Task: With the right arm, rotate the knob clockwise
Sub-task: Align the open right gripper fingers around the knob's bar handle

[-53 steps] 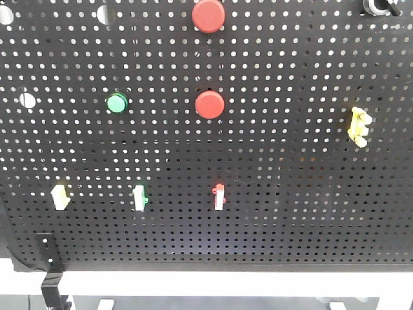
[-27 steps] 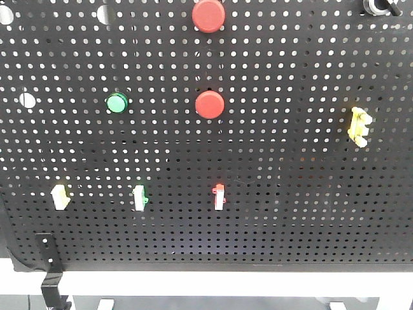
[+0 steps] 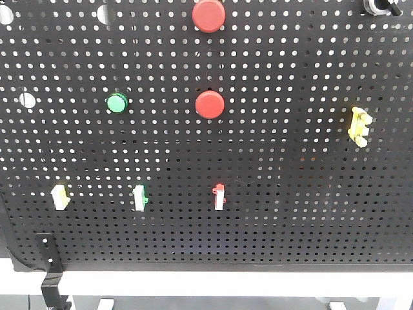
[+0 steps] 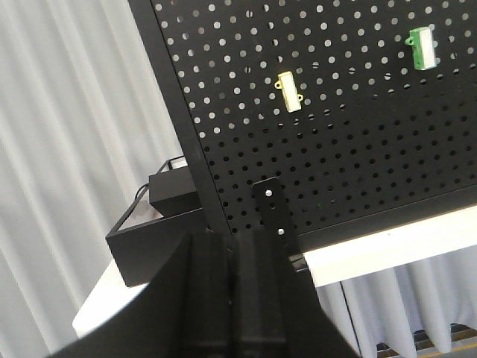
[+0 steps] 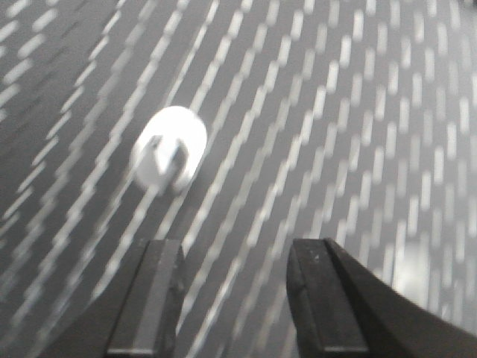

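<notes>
Knob (image 5: 170, 153): pale ring, dark pointer, blurred, on the panel (image 3: 290, 194) just up and left of the right claw. In the front view it sits high above the counter's (image 3: 226, 283) right end, cut off by the frame.
Right claw (image 5: 238, 298): released, fingers apart, gripping nothing.
Left claw (image 4: 235, 298): clenched, low by the counter's left corner, facing a black bracket (image 4: 273, 216).
Red buttons: two, (image 3: 209, 15) and (image 3: 210, 104), mid-panel.
Green button (image 3: 117, 102): one.
Clips: four, (image 3: 60, 196), (image 3: 139, 197), (image 3: 219, 197), (image 3: 359, 126).
Box (image 4: 160, 216): one, black, at the counter's left edge.
</notes>
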Available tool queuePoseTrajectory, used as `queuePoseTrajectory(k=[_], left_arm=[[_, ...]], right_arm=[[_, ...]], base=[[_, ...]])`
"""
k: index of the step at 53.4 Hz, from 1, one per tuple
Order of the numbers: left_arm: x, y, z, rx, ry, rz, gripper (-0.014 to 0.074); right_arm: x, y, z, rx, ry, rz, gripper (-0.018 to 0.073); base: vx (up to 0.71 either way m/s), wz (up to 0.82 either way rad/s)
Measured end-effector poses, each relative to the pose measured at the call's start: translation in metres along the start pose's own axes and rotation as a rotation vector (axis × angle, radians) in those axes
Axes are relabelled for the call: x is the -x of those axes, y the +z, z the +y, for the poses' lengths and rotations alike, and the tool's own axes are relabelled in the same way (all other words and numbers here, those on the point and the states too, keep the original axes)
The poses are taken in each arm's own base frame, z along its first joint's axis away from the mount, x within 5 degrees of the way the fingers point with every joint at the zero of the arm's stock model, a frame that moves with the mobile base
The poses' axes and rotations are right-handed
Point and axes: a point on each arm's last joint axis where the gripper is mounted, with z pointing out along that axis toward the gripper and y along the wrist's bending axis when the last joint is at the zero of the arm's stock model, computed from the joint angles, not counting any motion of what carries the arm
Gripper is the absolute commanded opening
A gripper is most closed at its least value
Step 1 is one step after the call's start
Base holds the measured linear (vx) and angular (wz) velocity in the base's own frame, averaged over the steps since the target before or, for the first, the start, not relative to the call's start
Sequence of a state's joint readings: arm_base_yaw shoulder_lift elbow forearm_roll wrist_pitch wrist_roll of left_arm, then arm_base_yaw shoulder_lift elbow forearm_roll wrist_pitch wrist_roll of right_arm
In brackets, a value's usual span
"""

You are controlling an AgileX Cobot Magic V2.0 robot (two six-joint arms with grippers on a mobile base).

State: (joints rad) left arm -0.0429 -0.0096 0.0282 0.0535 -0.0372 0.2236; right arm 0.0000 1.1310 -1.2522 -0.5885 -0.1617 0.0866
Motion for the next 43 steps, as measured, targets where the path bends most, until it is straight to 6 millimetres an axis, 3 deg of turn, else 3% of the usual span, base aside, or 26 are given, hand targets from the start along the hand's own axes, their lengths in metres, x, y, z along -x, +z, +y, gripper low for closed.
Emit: queuePoseTrajectory(k=[10, 20, 43], left_arm=[[0.0, 0.0, 0.0, 0.0, 0.0, 0.0, -0.0006], [0.0, 0.0, 0.0, 0.0, 0.0, 0.0, -0.0006], [0.0, 0.0, 0.0, 0.0, 0.0, 0.0, -0.0006]], right_arm=[[0.005, 0.02, -0.004, -0.008, 0.045, -0.022, 0.0397], [0.008, 0.031, 0.015, 0.064, 0.028, -0.034, 0.0397], [-0.015, 0.049, 0.034, 0.124, -0.064, 0.043, 0.0371]], base=[[0.0, 0.0], [0.0, 0.0], [0.0, 0.0]])
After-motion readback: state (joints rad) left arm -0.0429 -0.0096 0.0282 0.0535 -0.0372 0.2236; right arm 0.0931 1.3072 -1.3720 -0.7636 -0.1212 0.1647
